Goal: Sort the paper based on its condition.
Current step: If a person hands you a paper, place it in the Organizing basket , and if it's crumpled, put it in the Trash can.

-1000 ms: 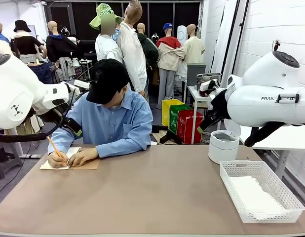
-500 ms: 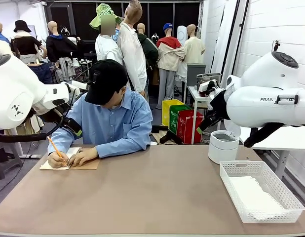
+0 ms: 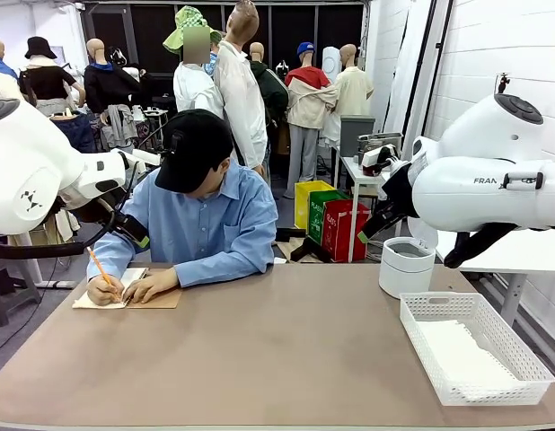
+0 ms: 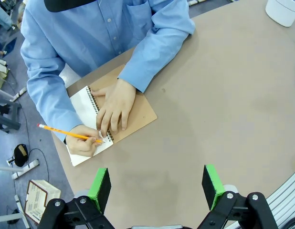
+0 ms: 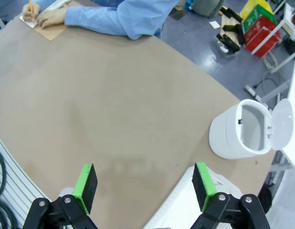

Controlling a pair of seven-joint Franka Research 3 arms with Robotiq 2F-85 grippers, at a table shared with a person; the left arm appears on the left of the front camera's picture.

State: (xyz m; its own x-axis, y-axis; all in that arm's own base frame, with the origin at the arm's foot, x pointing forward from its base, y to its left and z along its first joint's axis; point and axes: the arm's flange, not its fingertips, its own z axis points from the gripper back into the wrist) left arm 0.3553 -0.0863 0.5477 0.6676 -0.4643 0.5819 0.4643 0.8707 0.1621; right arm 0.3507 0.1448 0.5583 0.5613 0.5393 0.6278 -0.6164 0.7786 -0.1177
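A stack of white paper sheets point(image 3: 462, 355) lies in the white lattice basket point(image 3: 439, 306) at the table's near right. My left gripper point(image 4: 156, 183) hangs open high over the table's left half, with nothing between its green pads point(image 4: 100, 183). Beyond it, a person in a blue shirt writes with a pencil point(image 4: 66, 132) in a spiral notebook point(image 4: 83, 105). My right gripper point(image 5: 143, 186) is also open and holds nothing, high above the bare middle of the tabletop point(image 5: 114, 105).
A white lidded bin point(image 3: 407, 265) stands open at the far right of the table point(image 5: 238, 131). The person's hands and the brown-backed notebook point(image 3: 156, 299) occupy the far left corner. Both arms are raised above the table.
The person's head has shifted slightly while writing. Neither arm has moved.
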